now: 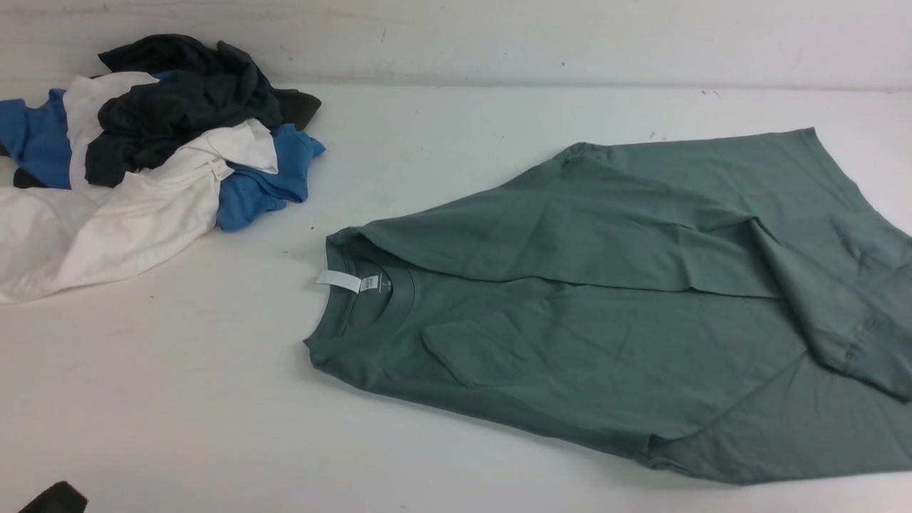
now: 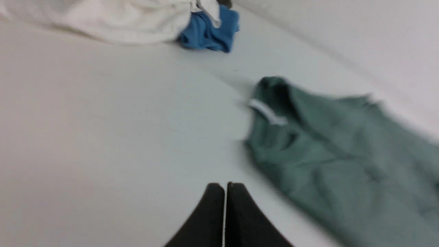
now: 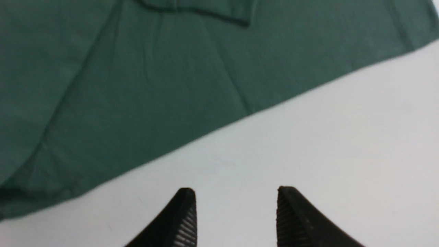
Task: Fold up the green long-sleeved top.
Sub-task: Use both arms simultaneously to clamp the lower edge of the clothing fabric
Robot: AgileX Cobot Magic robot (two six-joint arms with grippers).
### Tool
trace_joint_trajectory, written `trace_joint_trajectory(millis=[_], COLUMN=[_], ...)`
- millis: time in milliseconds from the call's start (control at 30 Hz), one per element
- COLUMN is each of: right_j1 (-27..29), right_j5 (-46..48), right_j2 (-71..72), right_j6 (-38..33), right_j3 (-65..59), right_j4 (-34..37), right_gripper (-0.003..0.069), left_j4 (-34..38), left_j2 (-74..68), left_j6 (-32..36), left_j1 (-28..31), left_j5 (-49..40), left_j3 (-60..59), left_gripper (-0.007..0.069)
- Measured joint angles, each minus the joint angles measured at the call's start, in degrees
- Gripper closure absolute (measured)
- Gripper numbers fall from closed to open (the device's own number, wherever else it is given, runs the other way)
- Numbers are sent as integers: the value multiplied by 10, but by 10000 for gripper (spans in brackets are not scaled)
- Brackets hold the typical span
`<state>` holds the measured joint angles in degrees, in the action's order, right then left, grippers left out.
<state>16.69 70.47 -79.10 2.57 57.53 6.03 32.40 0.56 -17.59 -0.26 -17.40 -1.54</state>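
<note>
Green long-sleeved top [image 1: 605, 335] flat on worktop [image 1: 214, 399], right of the clothes pile [image 1: 164, 142], one side flapped over: probably mid-fold. Left end effector [image 2: 225, 188] pinched together, right end effector [image 3: 236, 196] apart, both empty, likely between grabs.

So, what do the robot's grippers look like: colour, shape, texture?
Both are matte black. The left gripper has two wedge-shaped jaws that narrow to rounded tips. The right gripper has the same tapered jaws, with fine ribbing on their inner faces. No cables or markings show.
</note>
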Motion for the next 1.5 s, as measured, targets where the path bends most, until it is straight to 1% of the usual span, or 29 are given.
trace_joint_trajectory(millis=[33, 100, 167, 200, 233, 300, 333, 367, 400, 433, 467, 500, 533, 600, 633, 667, 733, 800, 833, 867, 933, 1033, 1167, 1300, 1333, 1367, 1433, 1500], right_j1=[0, 0, 0, 0, 0, 0, 0, 0, 0, 0, 0, 0, 0, 0, 0, 0, 0, 0, 0, 0, 0, 0, 0, 0, 0, 0, 0, 0], right_j5=[0, 0, 1, 1, -1, -8, -13, -18, -22, -23, -35, -38, -46, -55, -57, -58, -59, -62, -65, -65, -74, -75, -76, -80, -82, -82, -84, -85], right_j2=[12, 36, 52, 54, 64, 73, 75, 76, 76, 76, 76, 76, 76, 76, 76, 76, 76, 76, 76, 76, 76, 76, 76, 76, 76, 76, 76, 76], right_j6=[-4, -8, -12, -12, -17, -18, -19, -20, -21, -21, -21, -21, -22, -26, -26, -26, -26, -26, -26, -26, -34, -37, -40, -41, -41, -41, -41, -43], right_j3=[-18, -46, -62, -63, -66, -67, -67, -67, -67, -67, -67, -67, -67, -67, -67, -67, -67, -67, -67, -67, -67, -67, -67, -67, -67, -67, -69, -70], right_j4=[0, 2, 7, 8, 11, 15, 19, 22, 27, 28, 33, 33, 38, 42, 43, 43, 43, 43, 43, 43, 43, 43, 44, 49, 50, 50, 51, 52], right_gripper=[377, 390, 399, 400, 404, 407, 408, 408, 408, 408, 409, 409, 409, 409, 409, 409, 409, 410, 410, 410, 410, 410, 410, 410, 410, 410, 410, 410], left_j4=[68, 149, 204, 209, 237, 250, 252, 252, 252, 252, 251, 250, 244, 220, 205, 195, 144, 90, 66, 61, 28, 22, 23, 16, 10, 7, -23, -68], left_j2=[0, 0, 0, 0, 0, 0, 0, 0, -4, -8, -39, -44, -91, -192, -246, -292, -411, -531, -588, -599, -720, -790, -864, -908, -919, -921, -941, -958], left_j6=[-26, -52, -53, -50, -36, 2, 22, 61, 87, 100, 159, 167, 219, 282, 300, 310, 333, 364, 375, 378, 386, 385, 345, 320, 311, 310, 278, 234], left_j1=[0, 0, 0, 0, 0, 0, 0, 0, 0, 0, 0, 0, 0, 0, 0, 0, 0, 0, 0, 0, 0, 0, -2, -33, -48, -51, -81, -110], left_j5=[7, 24, 60, 70, 100, 117, 112, 97, 86, 79, 47, 38, 4, -75, -118, -153, -233, -285, -300, -302, -314, -314, -318, -349, -358, -359, -365, -365], left_j3=[0, 0, -1, -1, -1, 6, 16, 44, 65, 76, 121, 127, 165, 217, 238, 255, 292, 331, 351, 355, 406, 441, 493, 545, 561, 563, 590, 613], left_gripper=[629, 629, 629, 629, 629, 629, 629, 629, 629, 629, 629, 629, 629, 629, 629, 629, 629, 629, 629, 629, 629, 629, 629, 621, 609, 607, 573, 526])
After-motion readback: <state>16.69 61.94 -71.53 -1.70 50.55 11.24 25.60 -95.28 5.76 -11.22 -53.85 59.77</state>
